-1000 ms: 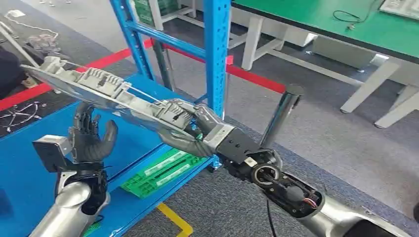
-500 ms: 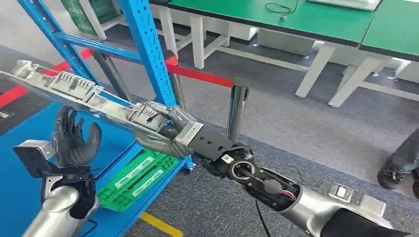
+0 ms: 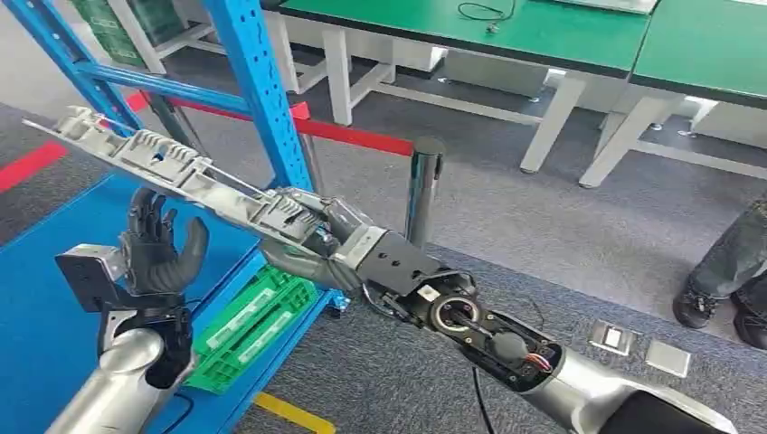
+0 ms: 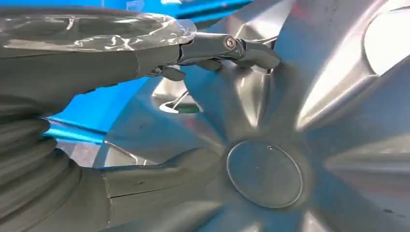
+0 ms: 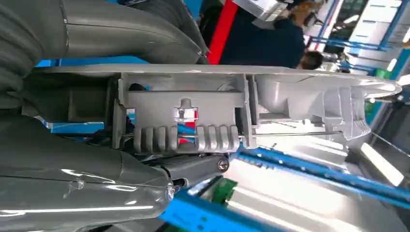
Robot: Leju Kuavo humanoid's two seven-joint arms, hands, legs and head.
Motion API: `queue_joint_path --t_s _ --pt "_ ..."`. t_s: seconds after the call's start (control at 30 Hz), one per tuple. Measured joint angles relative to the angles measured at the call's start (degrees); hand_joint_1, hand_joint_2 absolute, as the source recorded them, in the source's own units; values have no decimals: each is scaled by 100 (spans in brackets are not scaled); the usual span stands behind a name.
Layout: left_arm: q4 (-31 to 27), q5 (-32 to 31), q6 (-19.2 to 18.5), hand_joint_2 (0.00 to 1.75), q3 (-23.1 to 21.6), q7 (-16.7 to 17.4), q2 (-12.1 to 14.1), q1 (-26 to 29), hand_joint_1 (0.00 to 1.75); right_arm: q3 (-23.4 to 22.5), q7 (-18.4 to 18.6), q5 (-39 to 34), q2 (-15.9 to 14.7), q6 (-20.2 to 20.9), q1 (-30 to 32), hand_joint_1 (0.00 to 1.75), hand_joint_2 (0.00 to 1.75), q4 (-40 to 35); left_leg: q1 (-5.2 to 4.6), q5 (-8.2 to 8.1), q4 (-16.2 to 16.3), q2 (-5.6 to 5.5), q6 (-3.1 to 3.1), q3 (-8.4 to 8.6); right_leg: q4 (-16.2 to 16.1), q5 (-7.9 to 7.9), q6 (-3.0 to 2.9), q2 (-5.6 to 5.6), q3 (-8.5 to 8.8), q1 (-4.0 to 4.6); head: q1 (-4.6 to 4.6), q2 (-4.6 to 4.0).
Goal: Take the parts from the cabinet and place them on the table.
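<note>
While right hand grips 1 wheel cover, left hand open.

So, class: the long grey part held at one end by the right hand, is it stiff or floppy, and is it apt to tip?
Probably stiff: the grey part juts out straight from the right hand without sagging. Probably light for its size, as a ribbed, thin shell. Apt to tip, since most of its length overhangs the grip; the open left hand is below it.
</note>
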Motion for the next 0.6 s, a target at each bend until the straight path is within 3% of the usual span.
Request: queue_joint_path --t_s 0.03,0.13,0.17,0.2,0.23,0.3,0.33,0.37,0.4,0.43,0.47,0.5,0.6 --pt "7 2 0 175 0 -6 9 -6 0 7 -13 0 20 2 -19 175 175 22 -9 10 11 38 -22 -18 -25 -6 -34 39 2 -40 -9 0" --pt "26 17 -2 175 0 -11 9 -10 0 15 -33 -7 31 7 -19 175 175 79 -15 -2 18 242 -100 10 -59 46 -112 251 -20 -41 -74 0" --pt "28 18 -9 175 0 -13 13 -15 0 15 -39 -7 44 7 -19 175 175 87 24 -94 83 96 -145 -13 -86 68 -142 290 10 -81 -66 0" --pt "31 17 -15 175 0 -26 13 -23 0 17 -50 -7 50 7 -47 175 175 101 35 -276 344 -151 -165 -128 -87 86 -165 345 -4 -87 -105 0" --pt "37 20 -17 175 0 -35 22 -31 0 17 -63 -7 74 7 -54 175 175 122 42 -517 808 -277 -179 -347 -87 100 -187 405 -16 -89 -162 0" --pt "55 35 -33 175 0 -35 48 -7 0 22 -90 -9 90 7 -52 175 175 168 47 -847 1757 -357 -203 -824 -84 109 -199 543 -34 -88 -236 0" --pt "61 35 -35 175 0 -33 57 11 0 28 -98 -9 90 7 -48 175 175 203 47 -825 1916 -363 -205 -931 -82 113 -201 624 -36 -87 -256 0" --pt "66 35 -35 175 0 -31 68 22 0 35 -103 -9 90 7 -46 175 175 229 48 -675 1779 -365 -197 -892 -81 116 -199 694 -36 -88 -273 0" --pt "66 37 -35 175 0 -24 70 19 0 42 -105 -9 90 4 -47 175 175 249 51 -438 1416 -370 -185 -730 -75 119 -194 770 -34 -89 -310 0" --pt "66 35 -35 175 0 -24 72 6 0 48 -113 -9 94 4 -50 175 175 262 57 -142 846 -412 -163 -467 -64 121 -188 842 -31 -89 -326 0" --pt "66 35 -35 175 0 -24 72 -9 0 52 -118 -9 101 4 -54 175 175 264 77 99 290 -596 -141 -202 -51 119 -183 905 -34 -89 -339 0" --pt "66 35 -31 175 0 -20 77 -13 0 59 -122 -11 111 4 -60 175 175 271 97 28 69 -778 -122 -96 -44 121 -151 952 -74 -63 -352 0" --pt "66 33 -26 175 0 0 85 -12 0 68 -129 -17 118 0 -72 175 175 306 46 55 49 -639 -71 -105 -62 138 -49 1091 -108 -114 -341 0"
